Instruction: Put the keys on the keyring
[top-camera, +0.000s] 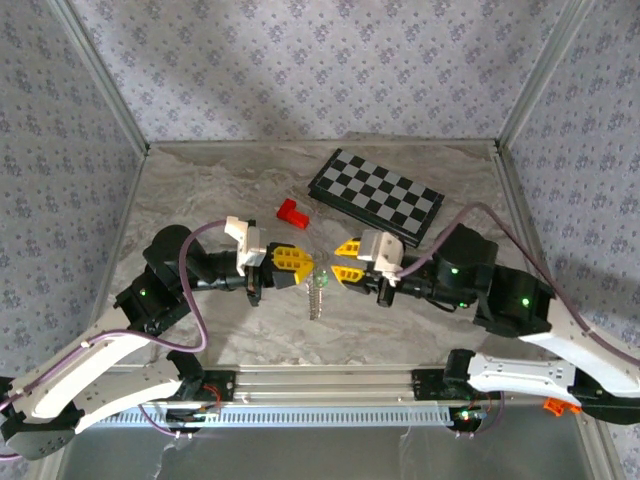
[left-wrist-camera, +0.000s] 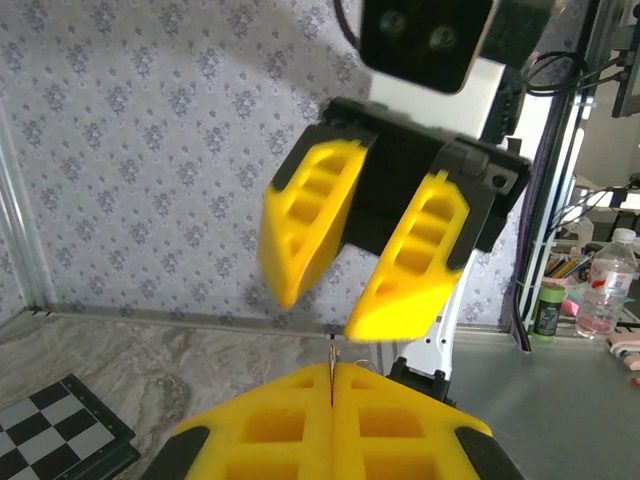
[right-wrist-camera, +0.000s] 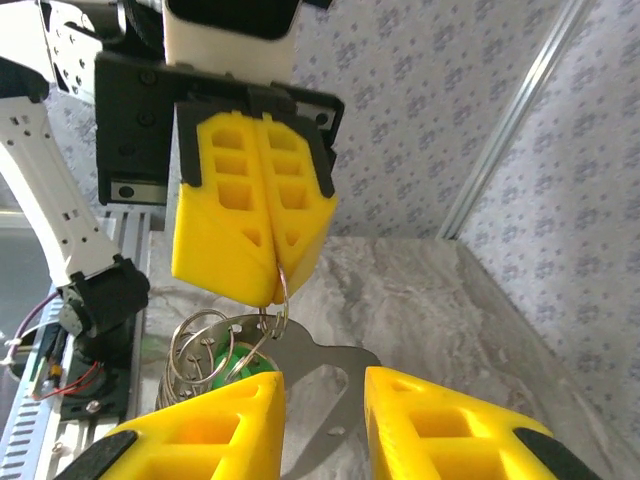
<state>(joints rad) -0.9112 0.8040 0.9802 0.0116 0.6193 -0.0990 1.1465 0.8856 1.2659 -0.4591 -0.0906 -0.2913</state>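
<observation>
The keyring (right-wrist-camera: 187, 352) is hanging in the air right between the two arms, roughly mid-bench and a bit toward the near side. From the right wrist cam it's a bunch of thin silvery wire loops, and the top loop is pinched in the tips of the left gripper (right-wrist-camera: 274, 292). The green key (right-wrist-camera: 243, 366) sits low in those loops, tucked in behind the wire, and there's a flat metal piece (right-wrist-camera: 330, 362) sticking out to the right of it. I can't tell if the bottom of the bundle touches the bench (top-camera: 400, 320) or just dangles over it.

The left gripper is clamped tight, its yellow fingers pressed together with the wire poking out of the seam. The right gripper (right-wrist-camera: 322, 390) faces it from the other side, close up, with its fingers spread apart and nothing squeezed between them.

Further back are the red block (top-camera: 292, 212) and, to its right, the chessboard (top-camera: 375, 195), both well clear of the grippers.
</observation>
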